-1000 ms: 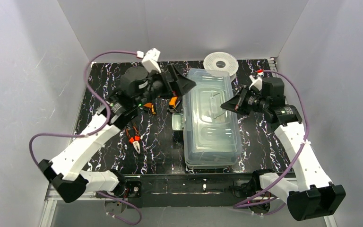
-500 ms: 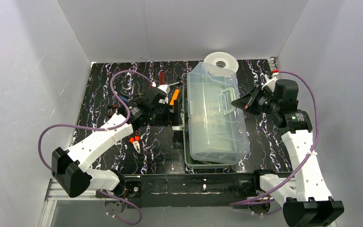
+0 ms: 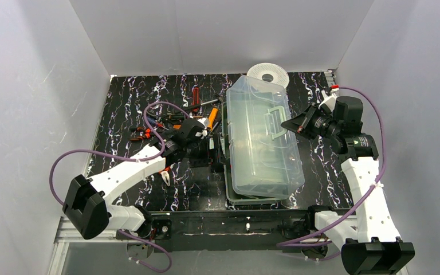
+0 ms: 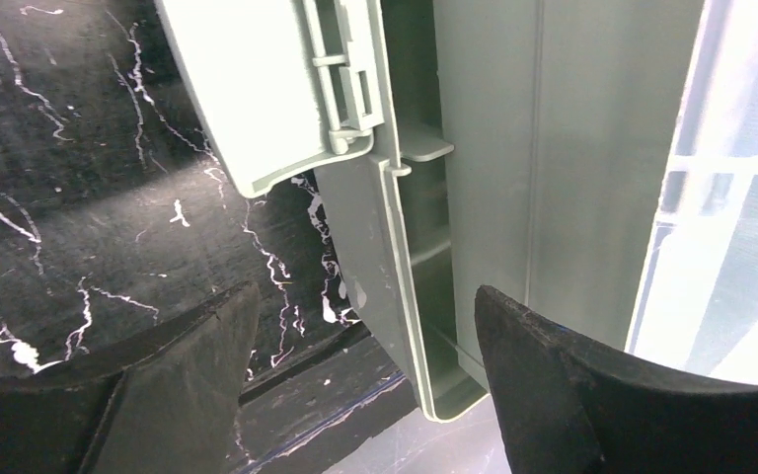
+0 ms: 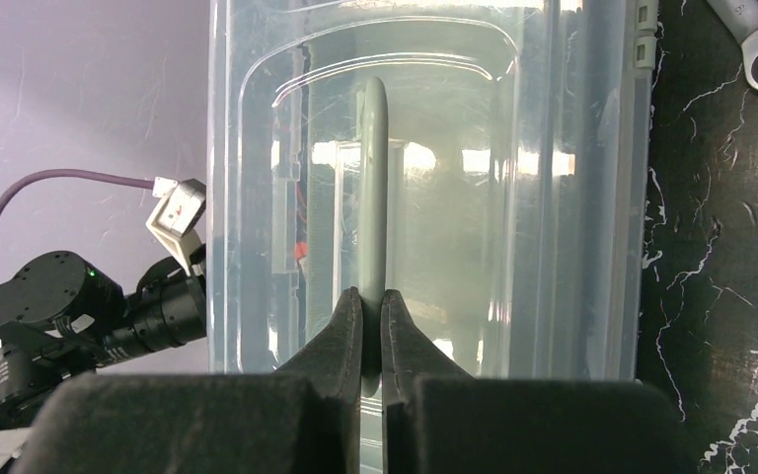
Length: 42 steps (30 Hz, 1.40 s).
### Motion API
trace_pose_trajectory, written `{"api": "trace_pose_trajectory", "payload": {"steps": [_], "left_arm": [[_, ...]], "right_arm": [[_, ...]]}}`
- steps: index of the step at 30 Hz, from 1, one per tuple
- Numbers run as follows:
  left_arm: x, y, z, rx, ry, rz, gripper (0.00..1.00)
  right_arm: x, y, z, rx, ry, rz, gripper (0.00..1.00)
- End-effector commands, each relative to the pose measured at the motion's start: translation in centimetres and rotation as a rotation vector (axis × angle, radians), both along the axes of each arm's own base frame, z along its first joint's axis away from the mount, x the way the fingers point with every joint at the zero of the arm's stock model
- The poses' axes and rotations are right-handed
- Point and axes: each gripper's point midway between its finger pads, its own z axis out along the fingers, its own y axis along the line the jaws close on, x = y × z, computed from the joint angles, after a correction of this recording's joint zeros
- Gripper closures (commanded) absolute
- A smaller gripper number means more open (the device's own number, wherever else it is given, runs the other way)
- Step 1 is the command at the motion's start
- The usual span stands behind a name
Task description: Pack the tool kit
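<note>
Just in front of the white spool [image 3: 267, 73], the pale-green box [image 4: 484, 148] carries its clear lid [image 3: 260, 143], apparently lifted, with the right gripper [image 5: 372, 296] pinched on the lid's handle [image 5: 373, 197] and the left gripper [image 4: 363, 296] gaping at the box's left wall.

Centre frame, the tilted clear lid [image 3: 266, 137] blocks the box [image 3: 230, 192] from above. Loose tools [image 3: 175, 120] lie scattered upper left of it, and the white spool [image 3: 267, 73] sits just behind. Bare table [image 3: 321, 172] lies right of the box.

Spool [image 3: 267, 73] behind box [image 3: 255, 160], pliers [image 3: 139, 134] leftward
</note>
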Motion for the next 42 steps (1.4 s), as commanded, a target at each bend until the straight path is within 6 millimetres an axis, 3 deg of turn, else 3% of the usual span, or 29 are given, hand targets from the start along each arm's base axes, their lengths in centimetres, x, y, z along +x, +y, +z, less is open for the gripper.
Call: {"api": "trace_pose_trajectory", "payload": {"steps": [1, 14, 22, 26, 36, 42], "left_arm": [[-0.6, -1.1, -0.6, -0.056, 0.042, -0.015, 0.23], [-0.6, -2.4, -4.1, -0.081, 0.094, -0.044, 0.27], [0.4, -0.9, -4.4, 0.0, 0.021, -0.015, 0.7], [0.9, -0.2, -4.2, 0.041, -0.003, 0.004, 1.0], [3.0, 5.9, -2.8, 0.247, -0.106, 0.207, 1.0], [3.3, 8.6, -2.5, 0.283, -0.105, 0.28, 1.0]], "right_arm": [[1.9, -1.3, 1.3, -0.035, -0.113, -0.06, 0.99], [2.0, -1.7, 1.1, -0.041, -0.112, -0.072, 0.99], [2.1, -2.9, 0.9, -0.092, -0.118, -0.112, 0.99], [2.0, -3.6, 0.6, -0.127, -0.117, -0.141, 0.99], [1.3, -4.7, 0.5, -0.161, -0.126, -0.203, 0.99], [1.3, -7.2, 0.0, -0.222, -0.101, -0.31, 0.99]]}}
